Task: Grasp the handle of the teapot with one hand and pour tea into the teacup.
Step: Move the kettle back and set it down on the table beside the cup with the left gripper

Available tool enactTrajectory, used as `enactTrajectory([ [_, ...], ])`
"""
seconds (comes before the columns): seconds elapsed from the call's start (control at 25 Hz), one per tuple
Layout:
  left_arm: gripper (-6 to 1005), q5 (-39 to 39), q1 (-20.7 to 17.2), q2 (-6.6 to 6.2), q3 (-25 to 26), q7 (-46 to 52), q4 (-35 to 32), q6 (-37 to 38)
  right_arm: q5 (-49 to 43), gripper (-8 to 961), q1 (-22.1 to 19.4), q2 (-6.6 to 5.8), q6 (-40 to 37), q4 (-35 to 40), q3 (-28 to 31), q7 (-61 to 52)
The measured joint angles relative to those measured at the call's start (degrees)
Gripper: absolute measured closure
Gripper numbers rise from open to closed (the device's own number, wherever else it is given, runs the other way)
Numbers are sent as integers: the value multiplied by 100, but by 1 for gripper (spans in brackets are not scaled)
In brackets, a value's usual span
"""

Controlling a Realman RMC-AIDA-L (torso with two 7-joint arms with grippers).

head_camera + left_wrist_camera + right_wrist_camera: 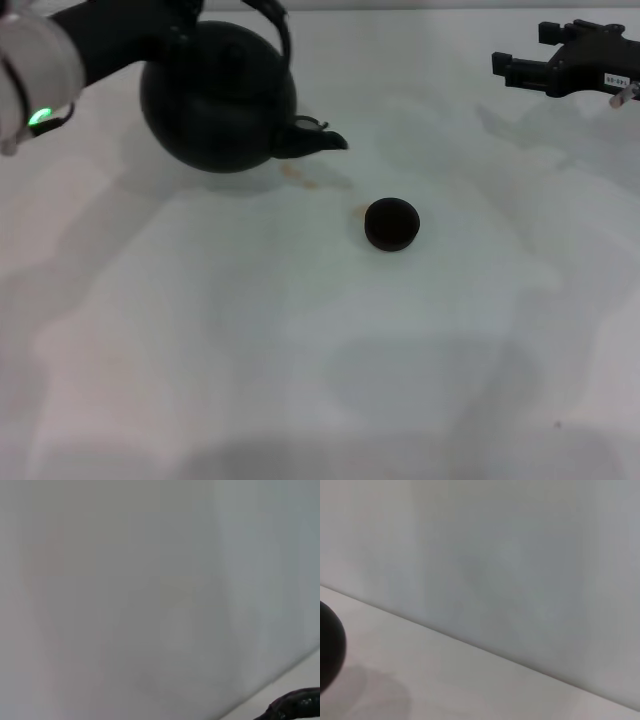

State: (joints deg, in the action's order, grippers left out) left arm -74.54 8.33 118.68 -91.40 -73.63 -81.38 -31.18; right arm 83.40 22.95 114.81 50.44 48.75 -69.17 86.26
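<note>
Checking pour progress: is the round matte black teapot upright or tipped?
Tipped slightly: in the head view the round matte black teapot leans its spout toward the tiny dark teacup, not yet over it.

1. Left arm [60, 60]: enters at the upper left of the head view, pale wrist segment with a green light, dark forearm reaching toward the upper centre; its gripper is hidden from sight.
2. Right gripper [505, 67]: upper right of the head view, black, held level, pointing toward frame left.
</note>
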Motion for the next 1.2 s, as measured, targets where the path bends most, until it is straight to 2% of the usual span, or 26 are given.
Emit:
enactTrajectory([
  [0.16,882,-1689,-85,10,697,-1404,530,-614,-1,113,-41,-5,12,-52,0,-2],
  [0.24,882,-2249,-104,9,988,-1893,803,-950,-1,113,-34,-8,23,-108,0,-2],
  [0.52,883,-3519,-117,18,1871,-3223,1859,-2004,-1,113,-41,-11,33,-149,0,20],
  [0.88,883,-3672,-35,13,2623,-3923,2953,-2497,1,113,-23,3,33,-273,0,35],
  [1.2,883,-3710,333,-8,3383,-4586,4126,-2991,1,112,5,18,30,-297,-23,49],
])
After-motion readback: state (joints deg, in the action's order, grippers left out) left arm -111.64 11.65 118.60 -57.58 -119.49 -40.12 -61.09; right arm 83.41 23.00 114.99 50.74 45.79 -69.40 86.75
